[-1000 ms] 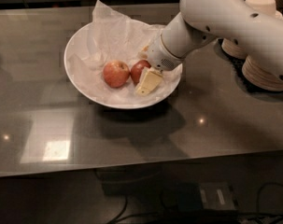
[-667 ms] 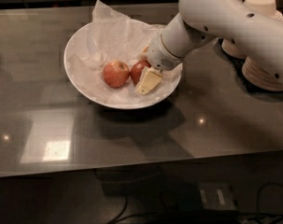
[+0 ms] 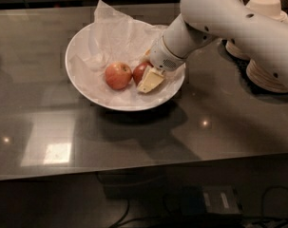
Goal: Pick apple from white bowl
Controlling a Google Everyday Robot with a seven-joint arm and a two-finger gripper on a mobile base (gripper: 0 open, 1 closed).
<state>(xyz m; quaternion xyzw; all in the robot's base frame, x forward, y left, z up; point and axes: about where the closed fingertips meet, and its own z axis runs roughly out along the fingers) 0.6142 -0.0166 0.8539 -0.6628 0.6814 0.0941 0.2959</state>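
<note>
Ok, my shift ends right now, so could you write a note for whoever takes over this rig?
The tool is down inside the white bowl, right at the dark red apple; its grip cannot be read from this view.
That apple rests on the paper liner, beside the paler apple.
Done: the reach into the bowl.
Left: confirm the grasp, then lift the apple clear.

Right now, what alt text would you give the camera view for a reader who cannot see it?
A white robot arm reaches into a wide white bowl lined with crinkled paper, its gripper at the deep-red apple beside a paler pinkish-orange apple. The bowl sits on a dark table, stacked beige bowls behind the arm.
</note>
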